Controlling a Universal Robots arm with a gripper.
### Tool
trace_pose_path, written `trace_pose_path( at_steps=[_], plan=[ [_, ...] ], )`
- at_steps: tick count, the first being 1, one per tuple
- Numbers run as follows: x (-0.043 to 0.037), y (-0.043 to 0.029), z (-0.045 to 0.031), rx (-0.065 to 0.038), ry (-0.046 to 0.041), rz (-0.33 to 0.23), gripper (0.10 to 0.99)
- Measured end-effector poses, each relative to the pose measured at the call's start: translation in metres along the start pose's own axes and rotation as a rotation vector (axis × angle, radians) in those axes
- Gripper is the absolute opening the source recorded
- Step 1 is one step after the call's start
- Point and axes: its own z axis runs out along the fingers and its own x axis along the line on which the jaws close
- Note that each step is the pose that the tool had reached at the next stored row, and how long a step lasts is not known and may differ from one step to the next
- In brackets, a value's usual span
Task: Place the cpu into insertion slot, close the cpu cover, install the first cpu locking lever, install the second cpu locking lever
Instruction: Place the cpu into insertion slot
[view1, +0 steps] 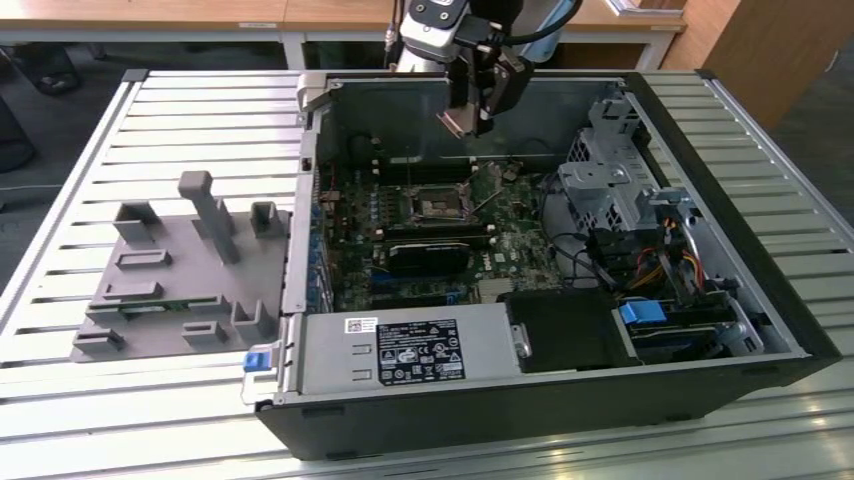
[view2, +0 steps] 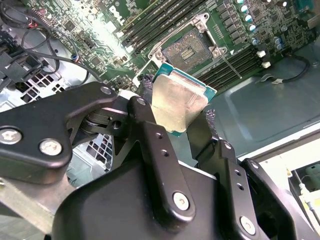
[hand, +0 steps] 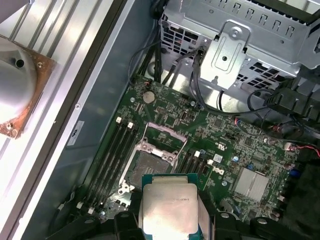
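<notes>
— One relation decides it: where does the insertion slot (view1: 438, 204) lie from the gripper (view1: 462, 122)?

— Below it and well apart. In the exterior view the gripper hangs over the open computer case (view1: 534, 425), close to the case wall on the arm's side. The slot sits lower down in the green board (view1: 521, 235), toward the board's middle.

— And the jaws?

— Clamped on the cpu (view2: 178, 100). In the second wrist view two black fingers (view2: 148, 131) press on opposite edges of it, with its silvery top turned to the camera.

— Any long axis to mind?

— None, since the chip is square. My judgement is that edge against edge is what counts. In the first wrist view the slot's silvery rim looks turned a little against the chip's edges, though the camera's slant may account for part of that.

— Is the slot free?

— It seems so. Its dark centre is bare in both wrist views. The cpu cover (hand: 159, 136) looks folded back at the edge of the slot away from the chip, though I can't be sure of its angle. The memory slots (hand: 112, 155) run alongside the slot.

— What does each view add?

— The exterior view gives the height between chip and board, and the chip hangs about level. The wrist views give the grip itself and how the chip and the slot line up.
</notes>
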Motion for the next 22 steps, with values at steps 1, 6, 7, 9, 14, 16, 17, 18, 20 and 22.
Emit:
trace_pose_path(
  at_steps=[1, 6, 7, 9, 14, 16, 17, 18, 20, 22],
  plan=[
    [0.0000, 0.0000, 0.0000, 0.000, -0.0001, 0.002, 0.525],
    [0.0000, 0.0000, 0.0005, 0.000, -0.0008, 0.009, 0.525],
    [0.0000, 0.0000, 0.0007, 0.000, -0.0008, 0.011, 0.525],
    [0.0000, -0.0001, 0.0012, 0.000, -0.0009, 0.013, 0.525],
    [0.0000, -0.0003, 0.0029, 0.000, -0.0012, 0.016, 0.525],
    [0.0000, -0.0004, 0.0039, 0.001, -0.0011, 0.016, 0.525],
    [0.0000, -0.0004, 0.0042, 0.001, -0.0011, 0.017, 0.525],
    [0.0000, -0.0004, 0.0044, 0.001, -0.0011, 0.017, 0.525],
    [-0.0001, -0.0005, 0.0053, 0.001, -0.0009, 0.017, 0.525],
    [-0.0001, -0.0005, 0.0063, 0.002, -0.0011, 0.017, 0.525]
  ],
)
